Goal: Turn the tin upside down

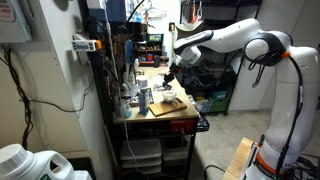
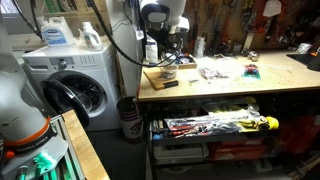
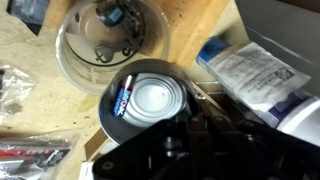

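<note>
Tin (image 3: 105, 42) hangs above the tabletop (image 3: 35, 115), held by its rim in the claw (image 3: 195, 138).

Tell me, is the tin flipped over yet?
Done: nothing I can be sure of. The tin is held up, open end up, beside a clear bowl. In hand: the tin, gripped by its rim. Left, probably: flip and set it down.
</note>
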You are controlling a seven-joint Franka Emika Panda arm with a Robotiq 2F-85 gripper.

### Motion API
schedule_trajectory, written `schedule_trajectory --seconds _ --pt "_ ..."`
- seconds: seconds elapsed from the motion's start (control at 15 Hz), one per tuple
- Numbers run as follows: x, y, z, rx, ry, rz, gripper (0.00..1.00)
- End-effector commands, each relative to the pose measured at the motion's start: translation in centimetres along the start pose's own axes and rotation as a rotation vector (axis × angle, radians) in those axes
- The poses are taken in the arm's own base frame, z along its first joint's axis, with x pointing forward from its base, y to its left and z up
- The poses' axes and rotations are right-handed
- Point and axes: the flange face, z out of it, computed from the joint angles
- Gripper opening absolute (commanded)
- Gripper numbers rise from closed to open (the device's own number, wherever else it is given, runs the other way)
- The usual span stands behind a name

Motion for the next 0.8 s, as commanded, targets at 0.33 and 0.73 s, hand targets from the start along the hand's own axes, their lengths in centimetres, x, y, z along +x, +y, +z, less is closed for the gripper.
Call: schedule_trajectory --seconds 0.33,0.73 --pt "-2.7 2.0 -0.6 0.339 0.11 0.057 0.01" --pt "-4.9 4.2 -0.1 0.48 0.13 0.058 0.01"
